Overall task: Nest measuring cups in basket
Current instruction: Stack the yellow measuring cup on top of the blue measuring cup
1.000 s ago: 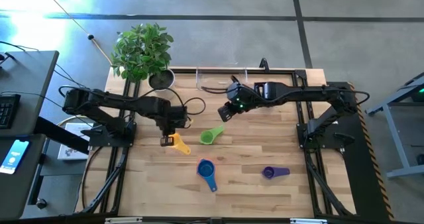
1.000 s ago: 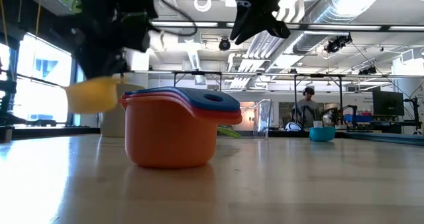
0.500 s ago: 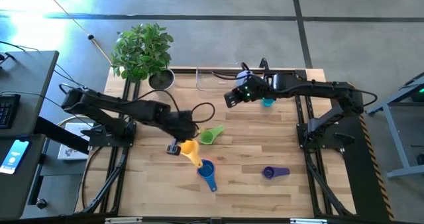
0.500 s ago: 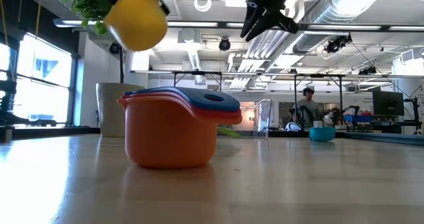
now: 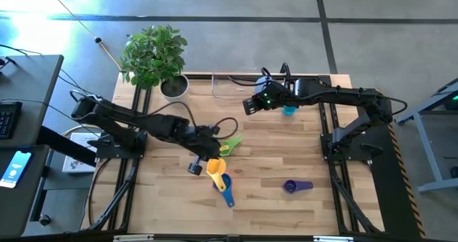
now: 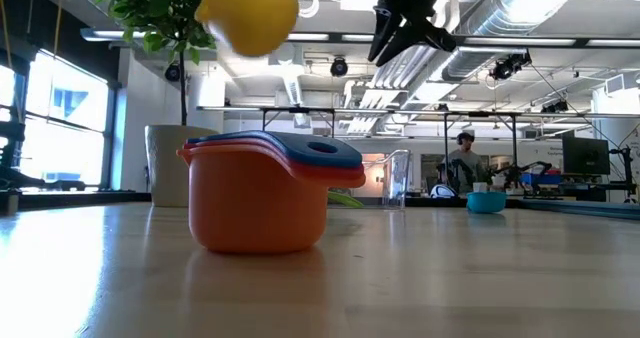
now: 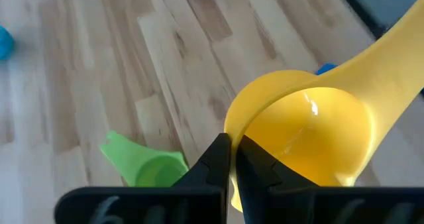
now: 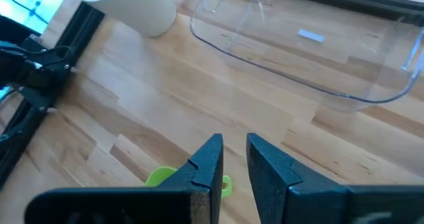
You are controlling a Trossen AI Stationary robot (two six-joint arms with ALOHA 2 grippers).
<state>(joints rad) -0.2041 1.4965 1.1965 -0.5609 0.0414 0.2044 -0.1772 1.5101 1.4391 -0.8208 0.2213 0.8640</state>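
Observation:
My left gripper (image 7: 232, 154) is shut on the yellow measuring cup (image 5: 215, 167), which hangs in the air (image 6: 250, 13) just above a nested stack: an orange cup (image 6: 258, 203) with red and blue cups inside it (image 5: 223, 185). The green cup (image 5: 229, 146) lies on its side beside them. The purple cup (image 5: 296, 187) stands near the front right. The light blue cup (image 5: 289, 111) sits by my right arm. My right gripper (image 8: 234, 148) hovers open and holds nothing, in front of the clear basket (image 8: 311, 58), which has no cup in it. My left gripper pinches the yellow cup's wall at the rim (image 7: 240, 121), on the side away from the handle (image 7: 397, 38). One finger appears to be inside the bowl and one outside. The fingers slant down from the table's left. The cup is tilted and clear of the table.
A white pot with a green plant (image 5: 174, 86) stands at the far left, next to the basket (image 5: 240, 84). Cables loop off my left arm (image 5: 225, 124). Bare wood lies along the near edge and right of the purple cup.
My left gripper has carried the yellow cup up off the table and toward the right and near edge, rolling as it went. The cup now hangs over the nested stack. My right gripper has drawn back a little toward the far edge.

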